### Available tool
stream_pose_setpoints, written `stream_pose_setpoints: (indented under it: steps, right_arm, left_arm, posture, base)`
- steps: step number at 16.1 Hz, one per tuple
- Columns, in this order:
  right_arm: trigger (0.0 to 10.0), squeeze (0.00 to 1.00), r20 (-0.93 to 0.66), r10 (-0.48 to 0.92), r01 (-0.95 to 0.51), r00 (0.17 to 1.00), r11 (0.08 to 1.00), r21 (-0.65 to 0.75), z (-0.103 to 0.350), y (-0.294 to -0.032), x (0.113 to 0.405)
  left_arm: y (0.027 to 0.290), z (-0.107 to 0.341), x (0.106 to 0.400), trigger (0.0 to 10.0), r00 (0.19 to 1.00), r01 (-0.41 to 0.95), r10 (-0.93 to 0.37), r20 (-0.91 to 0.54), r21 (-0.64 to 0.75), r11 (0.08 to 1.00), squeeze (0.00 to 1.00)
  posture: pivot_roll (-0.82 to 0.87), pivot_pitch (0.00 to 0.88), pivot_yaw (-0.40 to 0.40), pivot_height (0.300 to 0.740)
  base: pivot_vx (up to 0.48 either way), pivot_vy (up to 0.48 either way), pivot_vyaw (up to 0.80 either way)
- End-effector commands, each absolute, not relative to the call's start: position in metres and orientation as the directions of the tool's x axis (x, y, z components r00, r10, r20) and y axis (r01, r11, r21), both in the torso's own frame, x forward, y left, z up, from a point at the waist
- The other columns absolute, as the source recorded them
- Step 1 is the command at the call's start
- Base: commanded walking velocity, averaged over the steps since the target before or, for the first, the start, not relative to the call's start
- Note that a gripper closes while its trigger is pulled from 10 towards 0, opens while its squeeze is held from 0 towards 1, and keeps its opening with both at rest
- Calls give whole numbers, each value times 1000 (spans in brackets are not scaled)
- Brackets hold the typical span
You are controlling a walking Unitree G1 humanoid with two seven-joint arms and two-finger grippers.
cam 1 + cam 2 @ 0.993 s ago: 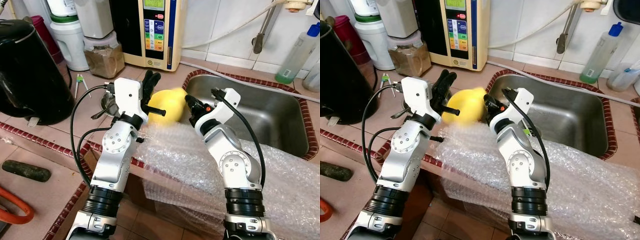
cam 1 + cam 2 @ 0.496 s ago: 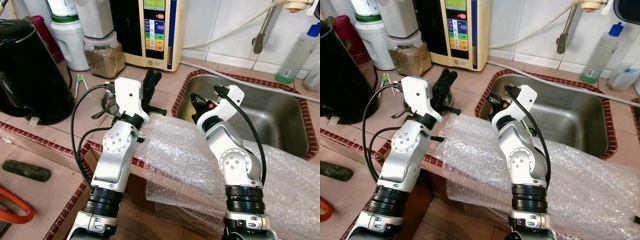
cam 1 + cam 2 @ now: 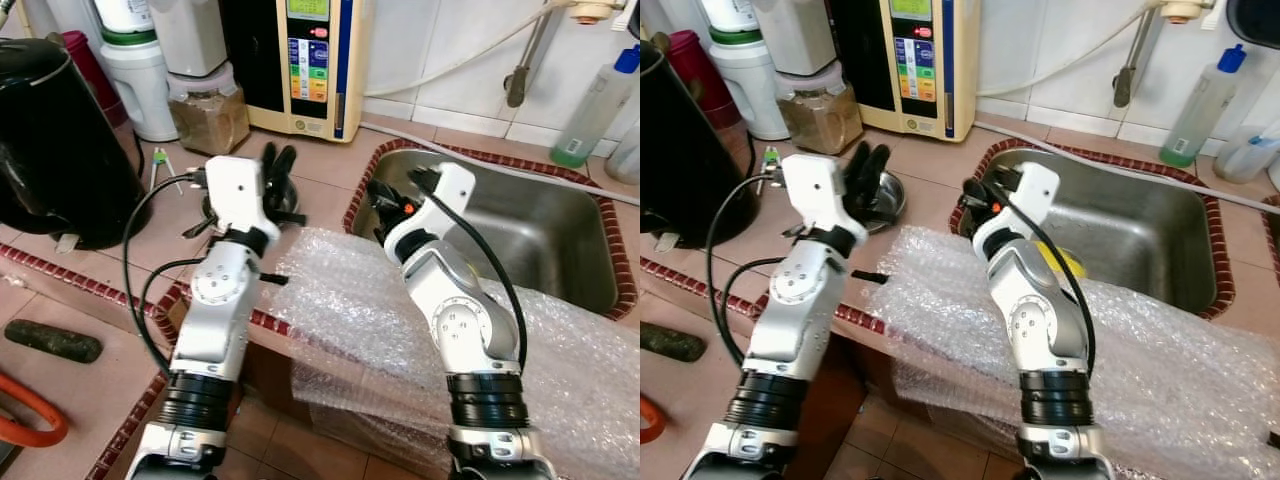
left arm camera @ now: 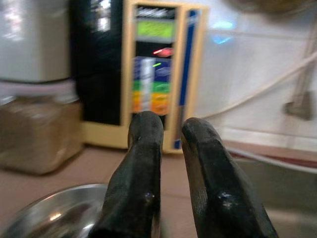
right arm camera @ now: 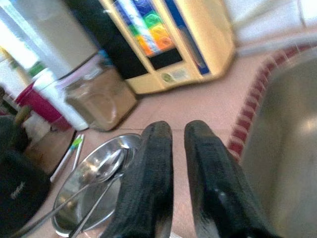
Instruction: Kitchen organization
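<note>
A: Where did things stand?

B: Both arms were up over the terracotta-tiled tabletop [image 3: 330, 165]. The left gripper [image 3: 279, 160] hung above the shallow round steel plate [image 3: 883, 192] that carried a long-handled metal spoon [image 5: 101, 171]. The right gripper [image 3: 382, 192] sat at the near-left rim of the stainless steel sink [image 3: 545, 225]. Neither held anything; on both, the jaws stood almost together with just a slim gap between the fingers.

A: And the yellow thing?

B: A yellow rounded object [image 3: 1064, 262] lay inside the sink basin, mostly hidden behind the right arm, so I couldn't tell what it was. I'd judge that item as dropped off.

A: What was left?

B: Plenty, by the look of it. A crumpled sheet of clear bubble wrap [image 3: 350, 310] was draped over the tabletop edge and hung down the front, under the right arm. The plate and spoon sat loose, and a green-and-white pen-like stick [image 3: 159, 165] lay near the black round-bodied kettle [image 3: 60, 140]. The clear jar of brown powder [image 3: 208, 112] and the cream water-filter unit with coloured buttons [image 3: 310, 60] stood along the wall, looking placed already.
</note>
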State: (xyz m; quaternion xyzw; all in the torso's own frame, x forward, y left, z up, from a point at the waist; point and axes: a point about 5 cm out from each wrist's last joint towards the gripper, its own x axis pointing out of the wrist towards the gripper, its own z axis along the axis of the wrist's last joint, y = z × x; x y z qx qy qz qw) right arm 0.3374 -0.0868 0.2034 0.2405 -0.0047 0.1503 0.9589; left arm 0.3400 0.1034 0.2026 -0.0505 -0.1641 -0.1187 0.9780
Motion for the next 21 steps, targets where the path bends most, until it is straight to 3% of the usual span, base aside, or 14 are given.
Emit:
stream_pose_setpoints:
  steps: [1, 4, 8, 13, 21]
  right_arm:
    - [10000, 1000, 164, 313, -351, 936, 877, 329, 214, -86, 327]
    - [10000, 1000, 208, 316, -349, 926, 925, 152, 216, -90, 313]
    - [10000, 1000, 227, 360, -402, 905, 898, 180, 212, -91, 296]
    - [10000, 1000, 207, 537, -566, 818, 817, 115, 206, -75, 270]
    - [10000, 1000, 199, 543, -569, 816, 816, 106, 205, -76, 263]
  left_arm:
    - [119, 197, 346, 10000, 948, 174, -139, 285, -99, 980, 1000]
    - [144, 186, 348, 10000, 976, 48, -27, 215, -93, 994, 1000]
    - [175, 167, 345, 10000, 985, -117, 127, 115, -95, 989, 1000]
    - [183, 153, 345, 10000, 983, -172, 180, 49, -125, 977, 1000]
    - [180, 142, 361, 10000, 984, -180, 176, -37, -226, 957, 1000]
  posture:
    - [12, 64, 13, 740]
    - [8, 71, 17, 740]
    - [10, 80, 24, 740]
    - [4, 83, 33, 740]
    - [-13, 91, 49, 740]
  base:
    - [0, 0, 0]
    - [0, 0, 0]
    - [0, 0, 0]
    - [0, 0, 0]
    - [0, 0, 0]
